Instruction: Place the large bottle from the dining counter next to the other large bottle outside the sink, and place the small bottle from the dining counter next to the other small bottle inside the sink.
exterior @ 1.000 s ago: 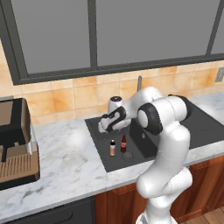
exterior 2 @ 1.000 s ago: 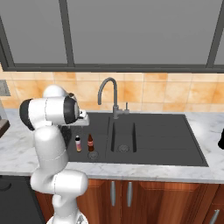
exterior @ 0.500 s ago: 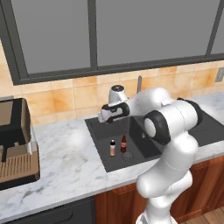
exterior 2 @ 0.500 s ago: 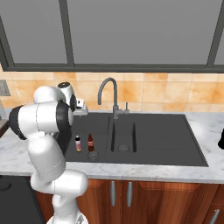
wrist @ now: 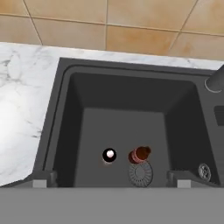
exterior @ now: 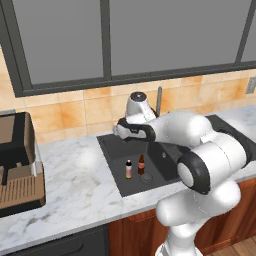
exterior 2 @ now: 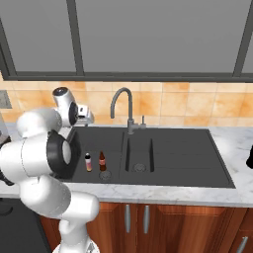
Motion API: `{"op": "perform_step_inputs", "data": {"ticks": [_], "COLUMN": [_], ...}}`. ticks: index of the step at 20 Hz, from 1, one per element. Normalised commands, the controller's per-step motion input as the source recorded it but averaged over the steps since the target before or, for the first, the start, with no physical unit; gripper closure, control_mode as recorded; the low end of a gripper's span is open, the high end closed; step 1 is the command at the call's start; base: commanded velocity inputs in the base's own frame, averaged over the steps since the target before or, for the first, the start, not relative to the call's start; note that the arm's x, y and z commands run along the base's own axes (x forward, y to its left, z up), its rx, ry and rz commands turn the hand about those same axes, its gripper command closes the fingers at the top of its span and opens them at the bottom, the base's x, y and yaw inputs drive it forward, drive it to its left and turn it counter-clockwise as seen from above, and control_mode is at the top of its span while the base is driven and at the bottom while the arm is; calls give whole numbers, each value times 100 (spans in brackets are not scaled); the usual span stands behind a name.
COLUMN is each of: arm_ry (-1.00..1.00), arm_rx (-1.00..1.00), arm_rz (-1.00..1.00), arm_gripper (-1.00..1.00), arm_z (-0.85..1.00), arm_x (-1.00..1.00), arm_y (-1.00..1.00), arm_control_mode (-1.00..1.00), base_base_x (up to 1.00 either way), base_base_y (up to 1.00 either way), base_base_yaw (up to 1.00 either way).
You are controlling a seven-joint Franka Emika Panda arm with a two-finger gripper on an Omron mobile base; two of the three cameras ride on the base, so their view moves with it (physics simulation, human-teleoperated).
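Our gripper [wrist: 112,178] hangs high over the sink [wrist: 65,109], empty, its jaws spread wide so both tips frame the basin floor below. Straight beneath it, upright and just beside each other, stand the small bottle [exterior: 128,169] and the brown bottle [exterior: 141,164]; that pairing is what the task wants, so we judge the sink half done. In the left base view the small bottle is slim with a pale orange-pink body and dark cap, and the brown one has a narrow neck and red label. Looking down from the hand, we see a dark cap with a pale spot [wrist: 109,155] and the brown bottle's side with its red label close to the drain [wrist: 140,173]. Both sit clear of the gripper, well below it. The tap [exterior 2: 123,106] rises off to the side. A dark shape at the far table edge [exterior 2: 250,157] may be a large bottle; we cannot tell.
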Motion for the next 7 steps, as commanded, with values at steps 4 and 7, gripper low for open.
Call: {"op": "perform_step_inputs", "data": {"ticks": [4,7], "arm_ry": [-12,-9], "arm_rx": [0,0], "arm_rz": [3,2], "arm_gripper": [-100,-100], "arm_z": [35,38], "arm_x": [-56,-70], "arm_y": [0,0], "arm_control_mode": [-100,-100], "base_base_x": [0,0], "base_base_y": [0,0], "base_base_yaw": [0,0]}}
